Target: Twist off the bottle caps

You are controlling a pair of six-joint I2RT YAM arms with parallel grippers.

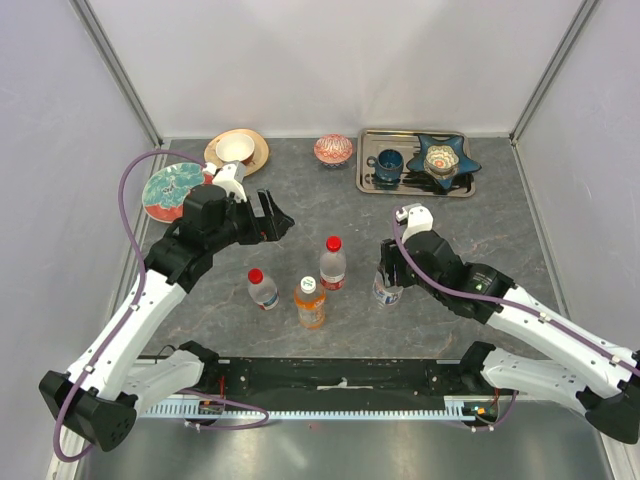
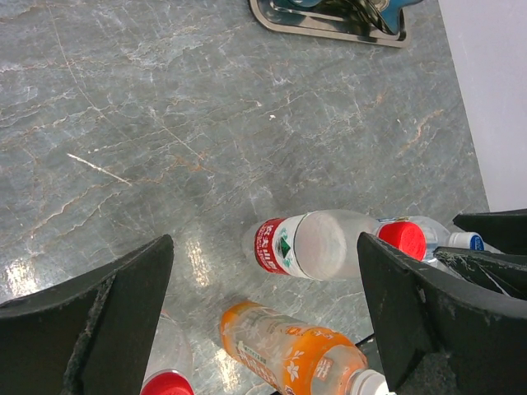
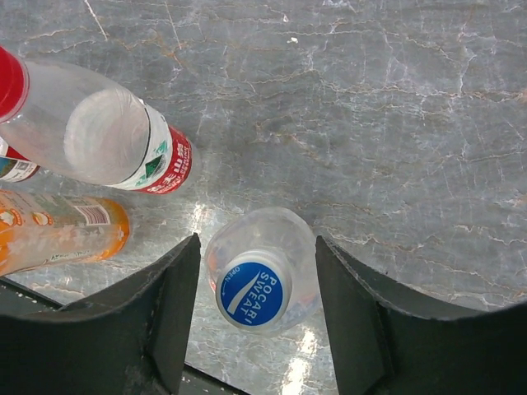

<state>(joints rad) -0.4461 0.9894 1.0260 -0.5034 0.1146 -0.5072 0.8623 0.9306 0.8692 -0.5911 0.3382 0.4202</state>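
Four bottles stand upright mid-table. A clear bottle with a red cap and red label [image 1: 333, 263] also shows in the left wrist view [image 2: 313, 244] and the right wrist view [image 3: 107, 136]. A second clear red-capped bottle [image 1: 262, 289] stands to the left. The orange bottle [image 1: 310, 303] has a white cap [image 2: 288, 350]. A clear bottle with a blue cap [image 1: 387, 293] stands between the jaws of my right gripper [image 3: 257, 243], which is open around it with a gap on each side [image 1: 386, 272]. My left gripper [image 1: 275, 218] is open and empty, above and behind the bottles [image 2: 265, 240].
A metal tray [image 1: 366, 185] at the back right holds a blue mug [image 1: 388, 165] and a blue star-shaped dish [image 1: 441, 160]. A pink bowl [image 1: 333, 149] lies at the back middle, and a tan plate with a white bowl [image 1: 236, 150] and a teal plate [image 1: 170, 190] lie at the back left.
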